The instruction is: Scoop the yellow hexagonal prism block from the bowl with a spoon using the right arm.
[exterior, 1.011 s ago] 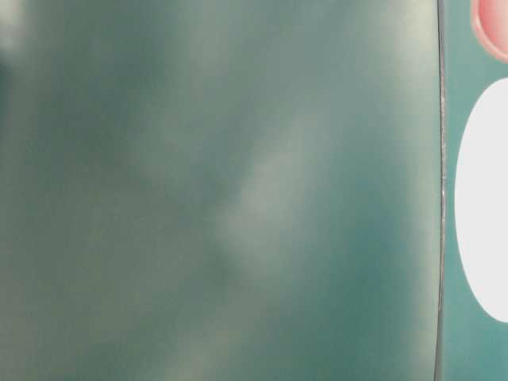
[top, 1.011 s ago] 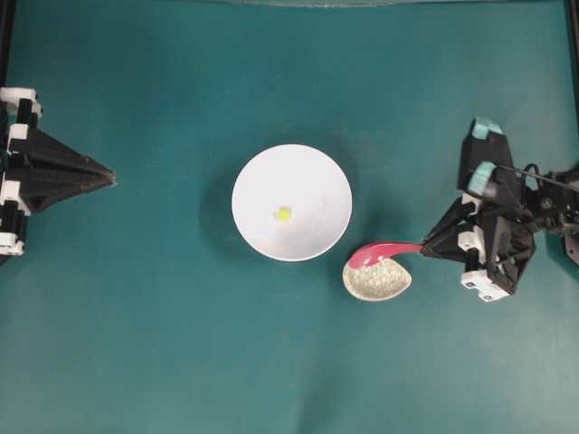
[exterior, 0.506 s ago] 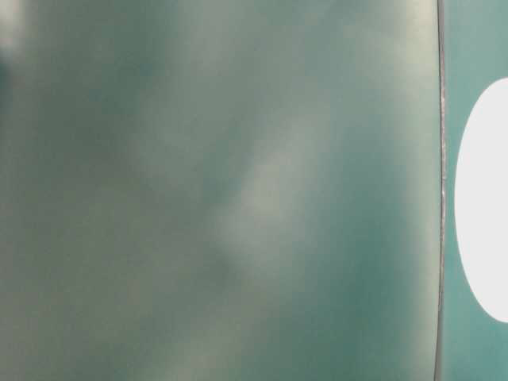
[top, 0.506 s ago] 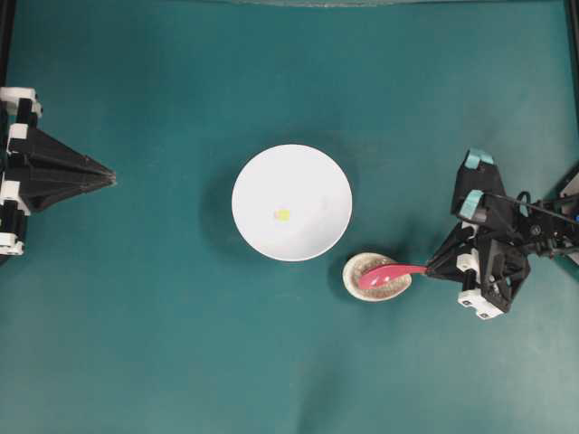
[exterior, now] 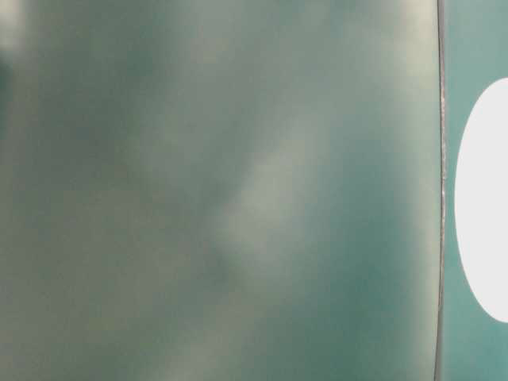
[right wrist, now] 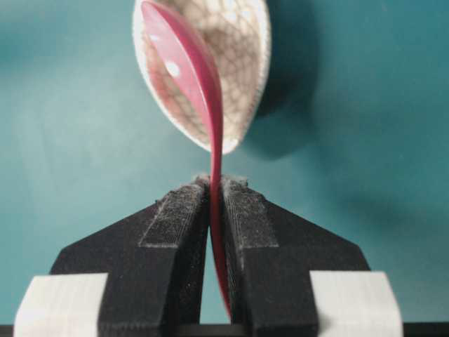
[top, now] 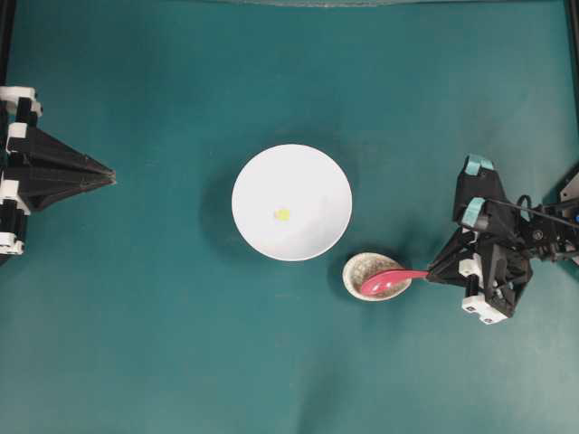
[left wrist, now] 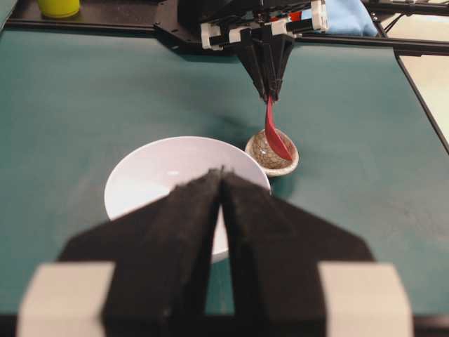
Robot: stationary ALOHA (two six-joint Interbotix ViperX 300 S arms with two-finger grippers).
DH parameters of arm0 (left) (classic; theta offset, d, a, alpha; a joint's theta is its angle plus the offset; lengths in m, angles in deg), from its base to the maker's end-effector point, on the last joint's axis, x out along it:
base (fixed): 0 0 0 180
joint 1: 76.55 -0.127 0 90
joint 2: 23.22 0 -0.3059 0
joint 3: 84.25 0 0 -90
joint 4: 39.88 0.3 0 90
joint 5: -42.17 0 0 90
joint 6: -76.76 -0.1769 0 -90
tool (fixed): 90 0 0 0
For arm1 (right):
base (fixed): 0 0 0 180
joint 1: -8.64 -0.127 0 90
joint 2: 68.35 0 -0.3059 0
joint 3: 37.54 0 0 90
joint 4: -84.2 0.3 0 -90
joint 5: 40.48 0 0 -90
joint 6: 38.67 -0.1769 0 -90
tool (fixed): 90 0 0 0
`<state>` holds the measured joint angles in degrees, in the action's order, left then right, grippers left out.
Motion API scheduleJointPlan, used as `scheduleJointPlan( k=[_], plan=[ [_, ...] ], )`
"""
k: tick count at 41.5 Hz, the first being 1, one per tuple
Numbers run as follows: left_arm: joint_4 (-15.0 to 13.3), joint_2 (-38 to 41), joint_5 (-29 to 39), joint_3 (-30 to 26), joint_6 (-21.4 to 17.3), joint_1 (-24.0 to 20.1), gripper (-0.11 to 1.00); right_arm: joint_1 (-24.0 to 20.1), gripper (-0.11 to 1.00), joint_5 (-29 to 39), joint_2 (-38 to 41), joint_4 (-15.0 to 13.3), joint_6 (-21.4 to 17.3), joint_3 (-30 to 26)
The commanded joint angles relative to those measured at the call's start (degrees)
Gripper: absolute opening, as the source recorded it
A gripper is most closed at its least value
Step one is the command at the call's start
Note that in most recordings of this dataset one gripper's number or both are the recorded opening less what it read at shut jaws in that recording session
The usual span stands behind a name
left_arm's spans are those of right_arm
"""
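Bowl [top: 291,202]: round, smooth, plain white, mid-table on the teal mat [top: 181,344]; only a blown-out white sliver of it shows at the right edge of the table-level view, the rest of that view being a blurred grey-green haze.

Yellow hexagonal prism block [top: 282,214]: tiny bright yellow speck lying inside the bowl near its centre; facets too small to make out.

Spoon [top: 387,280]: glossy pink-red, deep oval scoop, slim, gently curved handle. Scoop sits over the spoon rest [top: 365,269], turned on edge; whether it touches the rest cannot be told.

Spoon rest: small, teardrop-shaped, off-white with crackled glaze, just right of and nearer than the bowl, partly covered by the scoop.

Right gripper [right wrist: 217,193]: black, padded rough-textured fingers, white blocks, teal tape; jaws clamped on the spoon handle.

Left gripper [top: 109,174]: black pointed wedge at far left, jaws together, holding nothing, well apart from the bowl.
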<state>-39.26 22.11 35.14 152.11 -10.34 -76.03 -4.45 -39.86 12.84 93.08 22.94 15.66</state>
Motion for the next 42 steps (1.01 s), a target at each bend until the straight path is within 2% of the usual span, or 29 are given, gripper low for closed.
scheduleJointPlan(
  k=[1, 4, 9, 13, 21, 28, 32, 37, 42],
  plan=[
    [0.1, 0.5, -0.7, -1.6, 0.0, -0.1, 0.08, -0.3, 0.08, -0.5, -1.6, -0.9, 0.2, -0.5],
    [0.1, 0.5, -0.7, -1.6, 0.0, -0.1, 0.08, -0.3, 0.16, -0.5, -1.8, -1.4, 0.2, -0.4],
    [0.1, 0.5, -1.0, -1.6, 0.0, -0.1, 0.08, -0.3, 0.44, -0.5, -1.8, -1.7, 0.2, -0.4],
    [0.1, 0.5, -1.2, -1.6, 0.0, -0.1, 0.08, -0.3, 0.54, -0.5, -1.8, -2.1, 0.2, -0.4],
    [0.1, 0.6, -1.3, -1.6, 0.0, -0.1, 0.08, -0.3, 0.54, -0.7, -1.8, -5.5, 0.2, -0.3],
    [0.1, 0.6, -1.3, -1.6, 0.0, -0.1, 0.08, -0.3, 0.54, -5.5, -1.3, -13.2, 0.2, 0.1],
    [0.1, 0.6, -1.3, -1.6, 0.0, -0.1, 0.08, -0.1, 0.54, -9.4, -0.7, -16.6, 0.2, 0.5],
    [0.1, 0.6, -1.4, -1.6, 0.0, -0.1, 0.08, 0.2, 0.54, -12.7, 0.2, -19.0, 0.2, 1.2],
    [0.2, 0.6, -1.5, -1.6, 0.0, -0.1, 0.08, 1.0, 0.52, -18.5, 1.1, -19.3, 1.1, 2.9]
  ],
)
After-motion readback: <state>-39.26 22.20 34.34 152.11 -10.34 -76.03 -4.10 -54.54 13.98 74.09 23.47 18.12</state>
